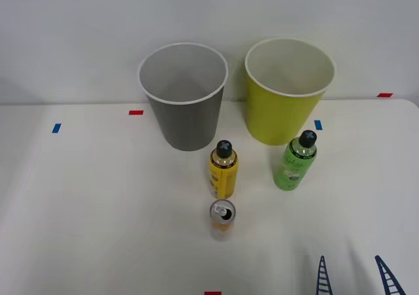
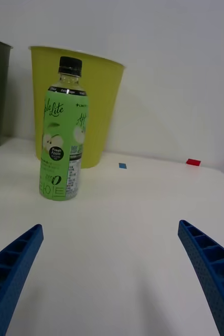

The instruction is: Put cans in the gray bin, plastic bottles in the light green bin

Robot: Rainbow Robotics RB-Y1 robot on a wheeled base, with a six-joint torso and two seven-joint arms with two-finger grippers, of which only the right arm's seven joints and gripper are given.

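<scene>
The right claw (image 1: 354, 275) hangs low over the table (image 1: 98, 229), its two blue ribbed fingers (image 2: 12, 268) spread wide apart with nothing between them, tips pointing forward at the table's near right part.

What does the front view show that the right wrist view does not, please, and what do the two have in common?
The front view alone has the yellow bottle, the orange-yellow can nearer the robot, and the pale, bare insides of both bins. The right wrist view alone has the green bottle's label lettering clear enough to read. Both share the green bottle standing before the light green bin, the gray bin and the white table.
</scene>
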